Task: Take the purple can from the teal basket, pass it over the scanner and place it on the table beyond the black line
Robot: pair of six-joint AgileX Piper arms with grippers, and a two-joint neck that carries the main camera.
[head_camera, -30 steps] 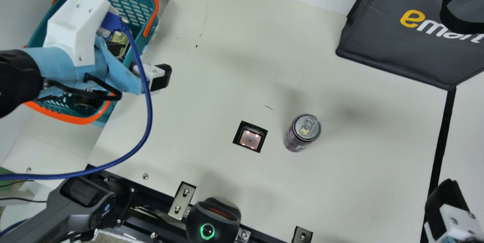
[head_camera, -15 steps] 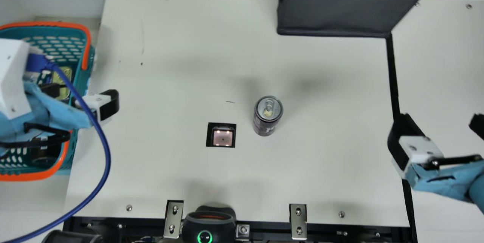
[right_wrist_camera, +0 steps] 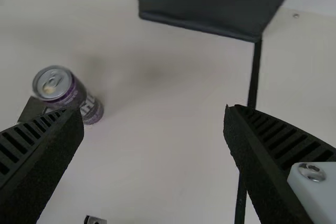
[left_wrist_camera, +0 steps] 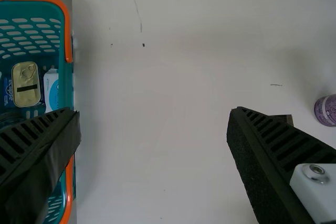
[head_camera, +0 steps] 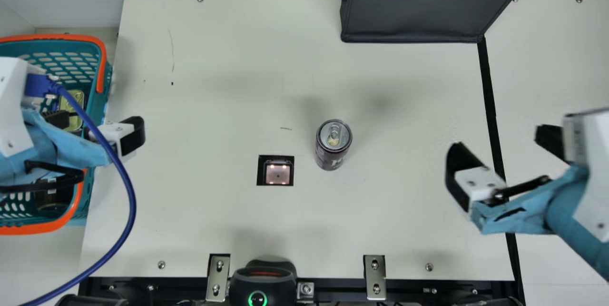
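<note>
The purple can (head_camera: 334,144) stands upright on the cream table (head_camera: 214,220), just beside the square scanner window (head_camera: 277,171) and on the same side of the black line (head_camera: 490,106) as that window. In the main view it is between the two grippers, touching neither.

The right gripper (head_camera: 497,139) is over the table with its fingers wide apart and nothing held between them. In the main view the black line passes between these fingers, while the can is outside the gap, well apart from the nearer finger and on the robot's left of it. The right wrist view also shows the can outside the gap, past the tip of one finger, its tab end and purple side visible.

The left gripper (head_camera: 97,120) is spread open too, with nothing between its ribbed fingers. One finger is over the teal basket (head_camera: 97,106), the other over the table. In the left wrist view the can is outside that gap as well, out past the table-side finger.

A gold tin (left_wrist_camera: 26,84) and a white-and-blue carton (left_wrist_camera: 51,90) lie in the basket. The black bag (head_camera: 414,15) is at the table's far side, beside the end of the black line.
</note>
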